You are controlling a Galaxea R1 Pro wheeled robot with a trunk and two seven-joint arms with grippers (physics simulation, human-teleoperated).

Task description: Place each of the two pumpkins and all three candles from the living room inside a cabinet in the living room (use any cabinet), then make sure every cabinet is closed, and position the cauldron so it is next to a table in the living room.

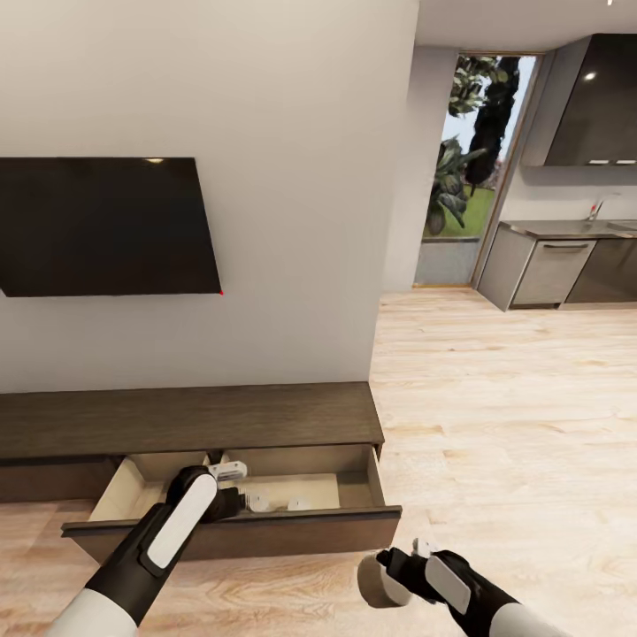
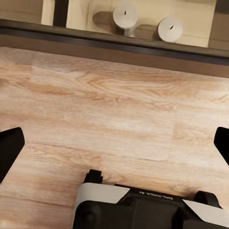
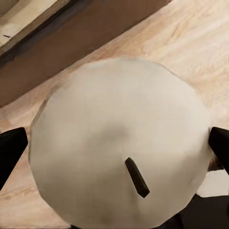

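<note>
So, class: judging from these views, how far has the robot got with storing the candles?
Two candles already stand inside the open drawer of the cabinet. A third candle is in hand, held in the right pincer above the floor beside the drawer. The left pincer is open over the floor in front of the drawer. Left: stow that candle and shut the drawer. No pumpkins or cauldron are in view.

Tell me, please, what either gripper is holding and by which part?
The right gripper holds a candle by its round sides; the left gripper holds nothing.
</note>
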